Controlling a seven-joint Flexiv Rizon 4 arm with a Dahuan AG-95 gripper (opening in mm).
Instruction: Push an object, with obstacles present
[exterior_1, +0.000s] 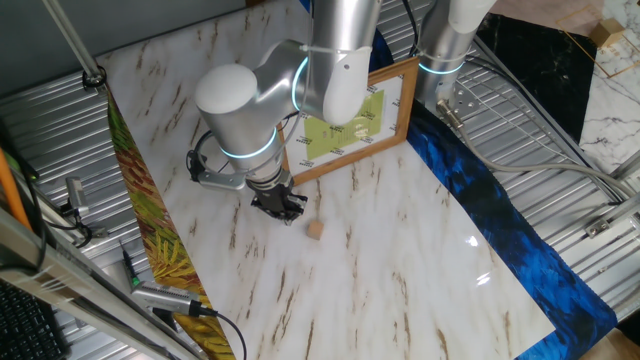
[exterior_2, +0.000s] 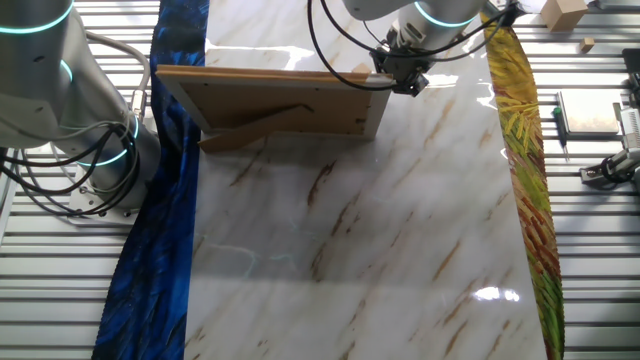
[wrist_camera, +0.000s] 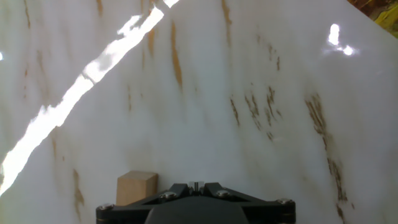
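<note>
The fingers (exterior_1: 283, 206) hang low over the marbled counter (exterior_1: 400, 260), seemingly together, gripping nothing. The small tan block (exterior_1: 315, 230) lies on the counter just beside them. Behind them the propped wooden picture frame (exterior_1: 352, 121) stands upright, with a blue cloth strip (exterior_1: 500, 215) beyond it.

White marble-patterned table (exterior_1: 400, 260) with brown veins, blue cloth strip (exterior_1: 500, 215) along one long edge, yellow-green leaf-print strip (exterior_2: 525, 150) along the opposite edge, ribbed metal surface (exterior_2: 590, 260) around it
</note>
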